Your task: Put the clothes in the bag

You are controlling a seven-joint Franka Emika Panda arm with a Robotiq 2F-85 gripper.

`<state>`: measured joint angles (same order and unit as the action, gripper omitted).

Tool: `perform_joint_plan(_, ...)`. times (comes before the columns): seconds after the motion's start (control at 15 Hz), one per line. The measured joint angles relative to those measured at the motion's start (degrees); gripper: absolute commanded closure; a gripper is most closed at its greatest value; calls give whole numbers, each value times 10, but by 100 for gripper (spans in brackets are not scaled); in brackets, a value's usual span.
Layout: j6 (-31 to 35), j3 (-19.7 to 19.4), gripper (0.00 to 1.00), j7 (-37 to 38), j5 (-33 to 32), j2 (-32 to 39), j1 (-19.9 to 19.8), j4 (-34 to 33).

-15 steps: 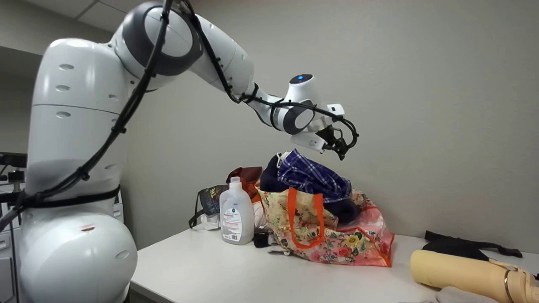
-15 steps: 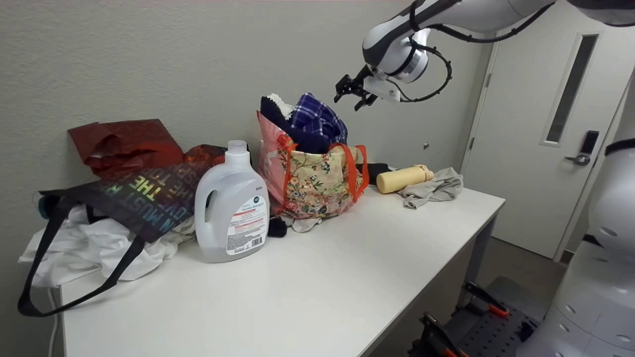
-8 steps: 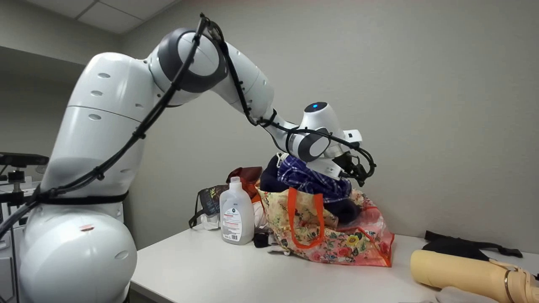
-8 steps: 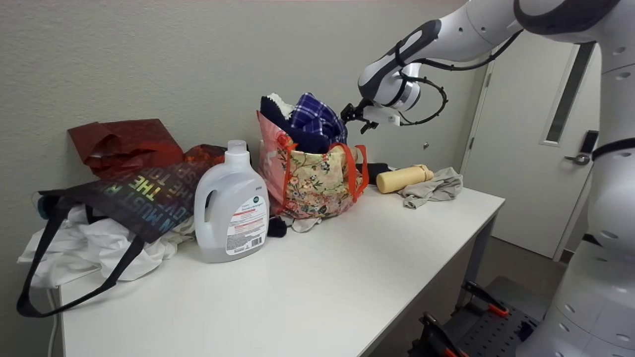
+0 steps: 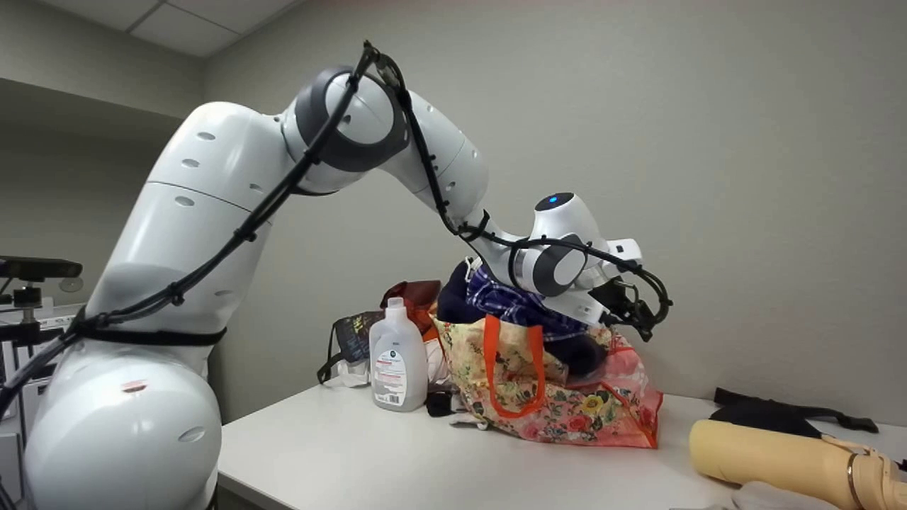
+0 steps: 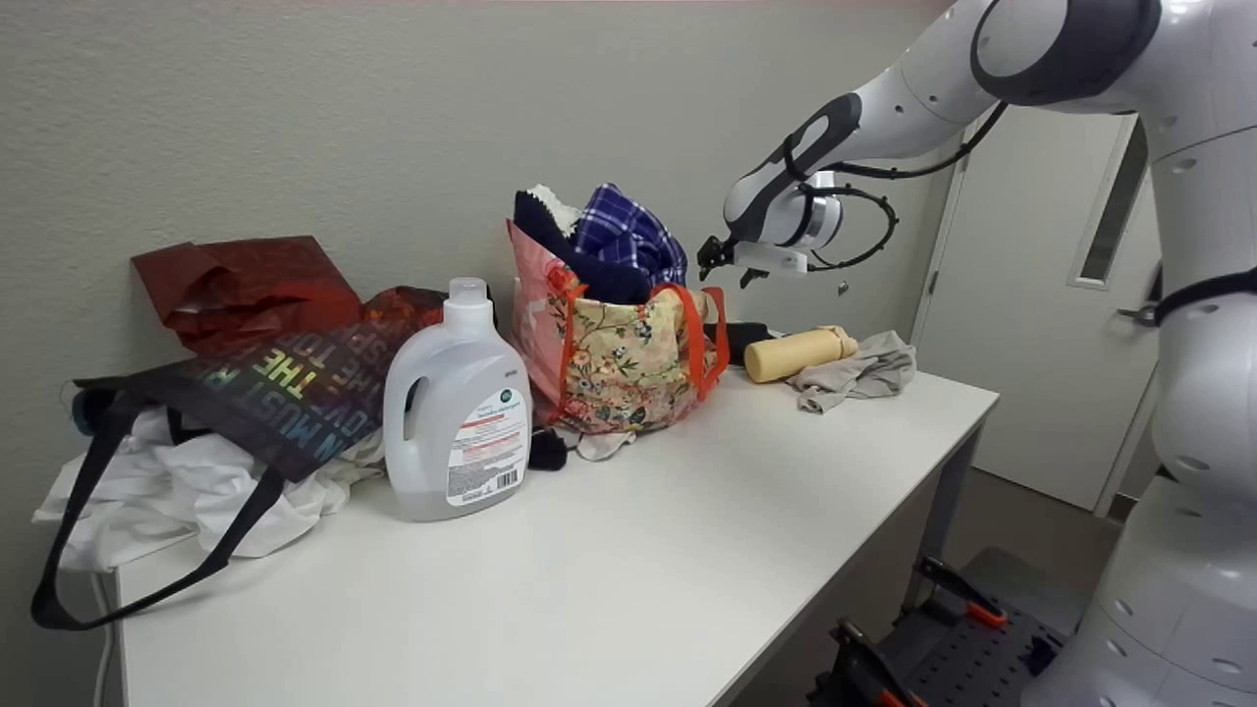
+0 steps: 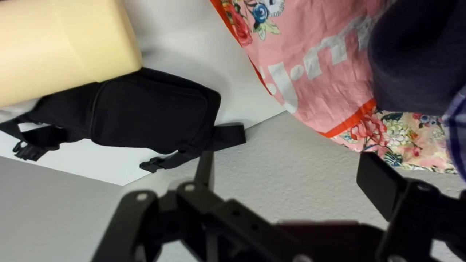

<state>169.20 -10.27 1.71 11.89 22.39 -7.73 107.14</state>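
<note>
The clothes, dark navy with a lighter check pattern point(image 6: 628, 236), are heaped in the mouth of the floral bag point(image 6: 628, 363) and bulge above its rim in both exterior views. A navy part of the clothes point(image 7: 411, 58) droops over the bag's pink side point(image 7: 320, 72) in the wrist view. Orange strap handles point(image 5: 492, 368) hang down the bag's front. My gripper point(image 7: 287, 162) is open, its fingers wide apart with only wall visible between them. In an exterior view the gripper point(image 6: 727, 275) hangs in the air beside the clothes, apart from them.
A black pouch with straps point(image 7: 149, 112) and a beige bottle point(image 7: 72, 47) lie on the table near the bag. Grey cloth point(image 6: 864, 368) sits by that bottle. A white detergent bottle point(image 6: 462, 422), a dark printed tote point(image 6: 285, 383) and white fabric point(image 6: 216, 481) stand across the bag. The wall is close behind.
My gripper has come down beside the heap and shifted to the right in both exterior views, staying open. The clothes and the bag have stayed put.
</note>
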Motion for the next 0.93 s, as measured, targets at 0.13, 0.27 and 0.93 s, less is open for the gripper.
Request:
perform_joint_plan(0.13,-24,5,0,0,-1,4,-1,-1)
perform_joint_plan(0.27,-57,15,0,0,-1,4,-3,-4)
perform_joint_plan(0.93,-202,83,0,-6,58,4,-41,-45)
